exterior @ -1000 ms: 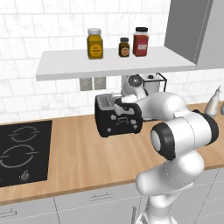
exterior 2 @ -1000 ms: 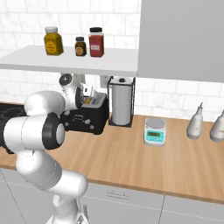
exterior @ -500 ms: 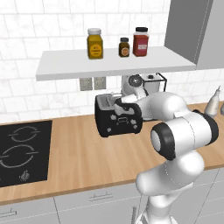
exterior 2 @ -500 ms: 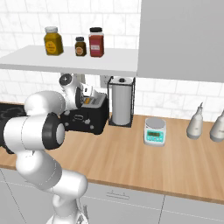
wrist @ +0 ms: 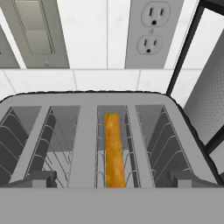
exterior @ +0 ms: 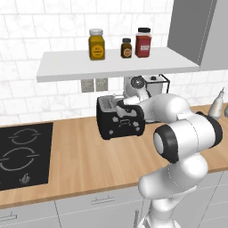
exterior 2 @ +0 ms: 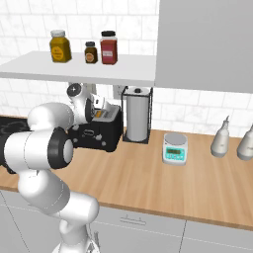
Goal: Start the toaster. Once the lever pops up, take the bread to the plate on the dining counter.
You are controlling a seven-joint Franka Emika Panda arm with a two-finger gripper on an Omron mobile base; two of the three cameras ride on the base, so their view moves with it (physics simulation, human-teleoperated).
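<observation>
- Nothing differs from a second ago: arm, toaster (exterior: pixel 120 123) and bread (wrist: pixel 114 151) sit as before.
- The gripper (exterior: pixel 126 105) hovers just above the toaster's top, jaws spread wide, holding nothing.
- The toaster stands on the wood worktop (exterior: pixel 80 156), left of the paper-towel holder (exterior 2: pixel 137 115), front facing the robot.
- The bread stands on edge in the third slot from the left, crust edge up, long axis running near-to-far.

White tiled wall (exterior: pixel 26 58) at twelve o'clock, pale shelf (exterior: pixel 111 64) bearing three jars (exterior: pixel 120 43); wood worktop (exterior 2: pixel 197 183) over grey cabinets (exterior: pixel 89 207); black hob (exterior: pixel 22 156) at nine.
</observation>
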